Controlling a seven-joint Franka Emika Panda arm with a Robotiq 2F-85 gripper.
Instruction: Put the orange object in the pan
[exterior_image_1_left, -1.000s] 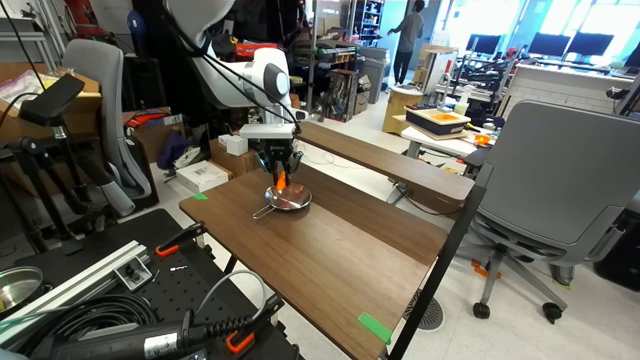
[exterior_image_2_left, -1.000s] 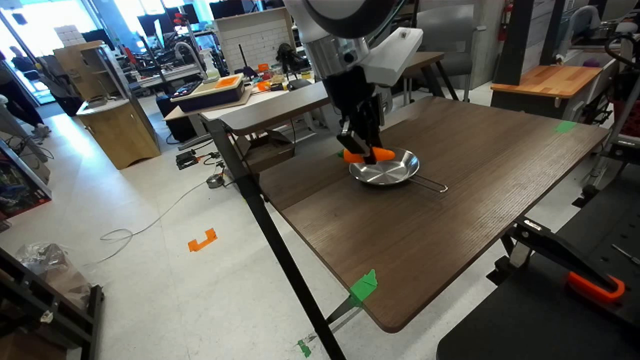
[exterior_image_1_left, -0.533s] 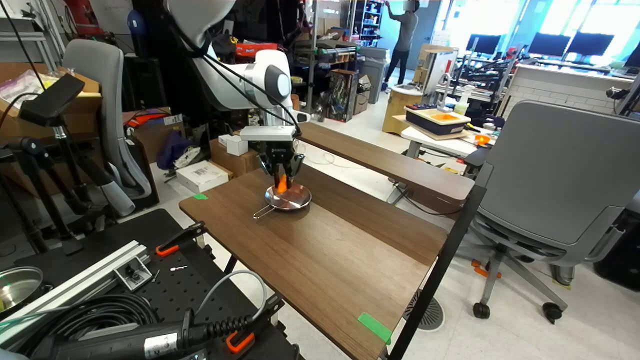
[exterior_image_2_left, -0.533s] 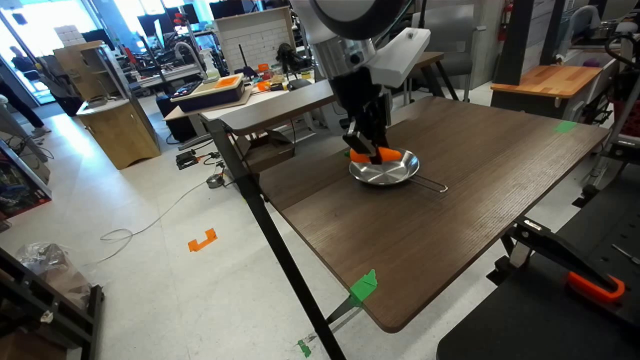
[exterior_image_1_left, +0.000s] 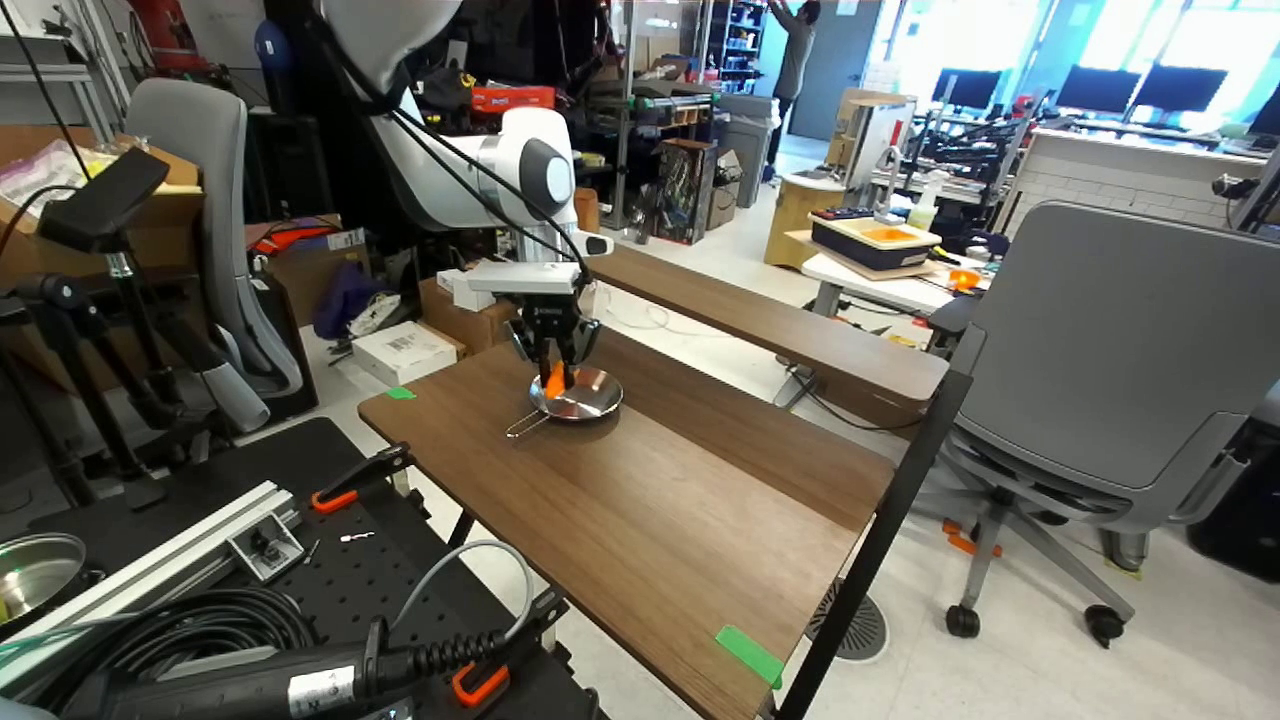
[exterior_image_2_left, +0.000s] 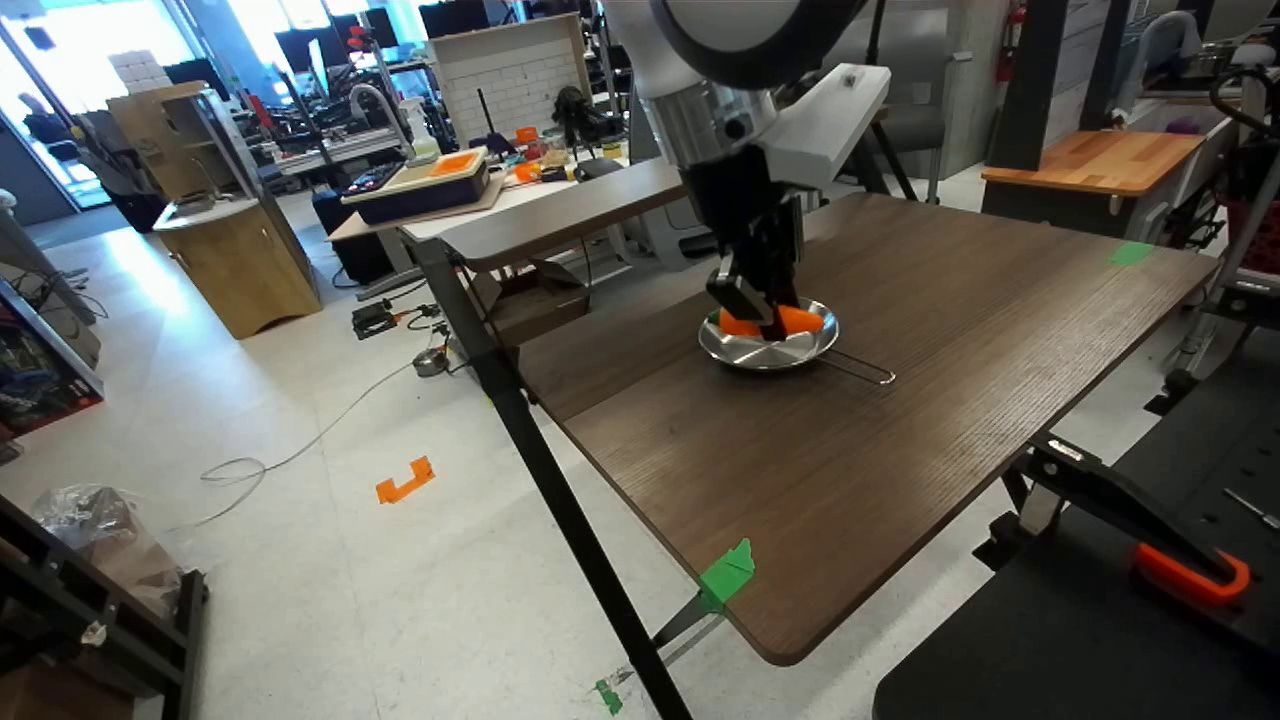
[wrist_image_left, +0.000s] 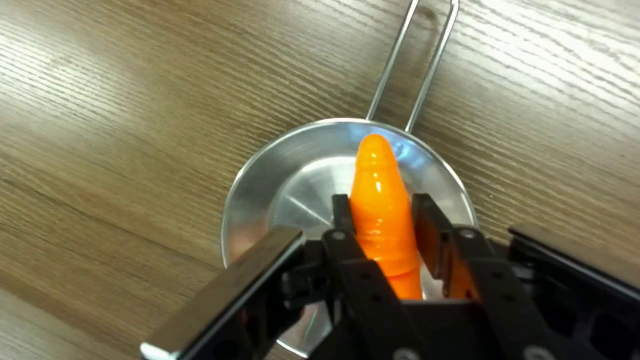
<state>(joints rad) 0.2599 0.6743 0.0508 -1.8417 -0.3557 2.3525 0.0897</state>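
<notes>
Orange object (wrist_image_left: 381, 220), near the wrist view's centre, is clamped by the gripper (wrist_image_left: 383, 215) low over the pan (wrist_image_left: 295, 195); contact, unclear here, is best ensured before release.

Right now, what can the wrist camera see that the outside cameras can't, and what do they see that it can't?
Only the wrist view shows fine rings around the orange object and small screws on the jaws.

Only the exterior views show the robot's white arm and the green tape on the table; an exterior view also shows a person in the background.

All three show the orange object at the jaws, the silver pan with its wire handle, and some tabletop.
</notes>
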